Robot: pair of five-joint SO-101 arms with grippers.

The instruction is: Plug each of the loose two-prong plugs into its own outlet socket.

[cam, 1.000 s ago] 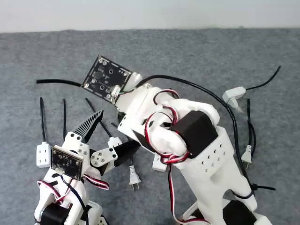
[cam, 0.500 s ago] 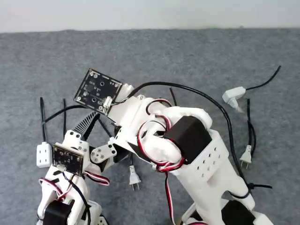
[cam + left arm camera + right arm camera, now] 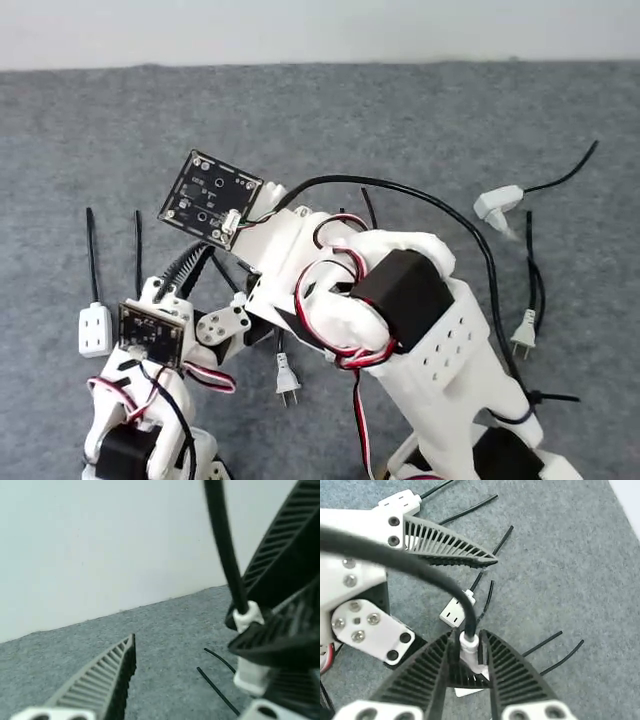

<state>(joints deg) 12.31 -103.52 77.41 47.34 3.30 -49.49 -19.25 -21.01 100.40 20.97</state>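
In the right wrist view my right gripper [image 3: 467, 639] is shut on a white two-prong plug [image 3: 470, 652] whose black cable [image 3: 395, 555] arcs away. It hangs high above a white outlet socket [image 3: 454, 613] on the grey mat. My left gripper [image 3: 224, 292] stands open right beside it; one of its ridged fingers [image 3: 445, 542] points past the socket. From the left wrist view, the held plug [image 3: 246, 645] shows between the right arm's black fingers. A second outlet [image 3: 95, 330] lies at the left, a third [image 3: 498, 203] at the right. Loose plugs lie at the front centre [image 3: 287, 380] and at the right [image 3: 522, 335].
The right arm [image 3: 400, 300] reaches across the middle of the mat and covers the socket beneath it in the high view. Several black cable ends [image 3: 90, 250] lie loose around both grippers. A pale wall [image 3: 320, 30] borders the far edge of the mat.
The right arm has moved a little toward the front with the plug, closing on the left gripper and covering the middle socket from above. The left gripper shifted slightly. Little moved in the last half second.
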